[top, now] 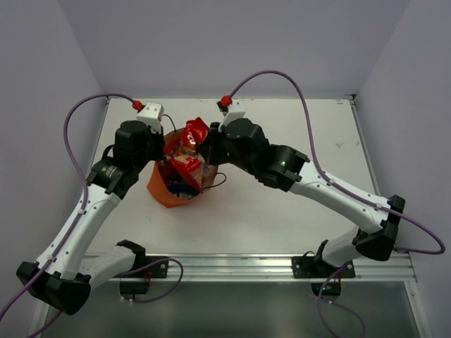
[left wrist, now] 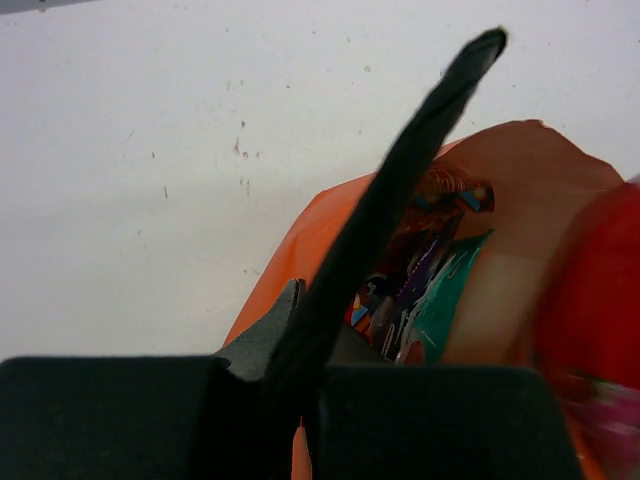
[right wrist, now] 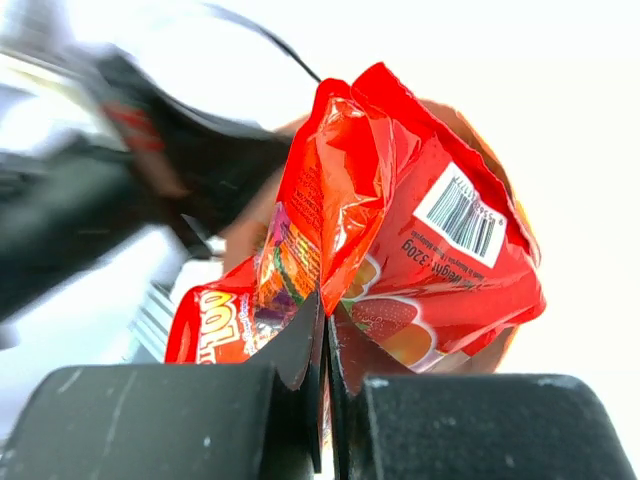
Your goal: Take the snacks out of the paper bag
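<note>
Red packet (right wrist: pixel 400 230) pinched by the closed right end effector (right wrist: pixel 326 335) above the orange paper bag (top: pixel 162 191); left end effector (top: pixel 166 144): state unclear. Thin edge grip may slip, dropping it back inside.

We see a white table (top: pixel 282 211) boxed in by pale lilac walls (top: pixel 232 42) at its back and both sides. Faint scuffs (top: pixel 340 144) sit near the table's right edge, and the left wrist view shows small dark specks (left wrist: pixel 240 150) on its top. A silver rail (top: pixel 232 264) runs along the table's near edge, with a grey panel (top: pixel 268 310) just below it.
</note>
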You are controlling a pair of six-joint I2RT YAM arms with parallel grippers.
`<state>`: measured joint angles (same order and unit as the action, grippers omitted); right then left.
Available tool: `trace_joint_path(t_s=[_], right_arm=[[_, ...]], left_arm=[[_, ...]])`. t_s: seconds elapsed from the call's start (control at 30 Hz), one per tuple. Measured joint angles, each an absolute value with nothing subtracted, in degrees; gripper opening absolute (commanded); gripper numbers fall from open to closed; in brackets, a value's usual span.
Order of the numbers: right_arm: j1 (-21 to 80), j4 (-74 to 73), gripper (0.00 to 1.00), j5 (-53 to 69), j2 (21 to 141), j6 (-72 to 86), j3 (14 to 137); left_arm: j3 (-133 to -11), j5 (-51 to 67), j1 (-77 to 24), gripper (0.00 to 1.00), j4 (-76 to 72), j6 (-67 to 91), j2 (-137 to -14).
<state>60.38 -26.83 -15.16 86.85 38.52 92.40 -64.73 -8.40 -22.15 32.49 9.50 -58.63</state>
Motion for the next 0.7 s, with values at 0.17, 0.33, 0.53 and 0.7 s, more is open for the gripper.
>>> trace_joint_path(t_s=[0.17, 0.33, 0.53, 0.7], right_arm=[[59.9, -22.5, 0.0, -15.9, 79.7, 31.9, 92.1], [54.6, -20.5, 0.0, -17.4, 72.3, 28.8, 88.8], [33.5, -19.3, 0.0, -16.6, 68.1, 29.6, 78.9], [22.1, -18.7, 0.0, -13.5, 78.8, 29.5, 72.8]], left_arm=[[-64.7, -9.9, -22.2, 0.0, 32.5, 9.5, -59.0], [-64.7, -11.0, -22.2, 0.0, 32.4, 9.4, -59.2], [-64.7, -10.9, -22.2, 0.0, 32.2, 7.8, -59.6], [-65.2, -10.0, -22.2, 0.0, 32.0, 4.9, -60.5]])
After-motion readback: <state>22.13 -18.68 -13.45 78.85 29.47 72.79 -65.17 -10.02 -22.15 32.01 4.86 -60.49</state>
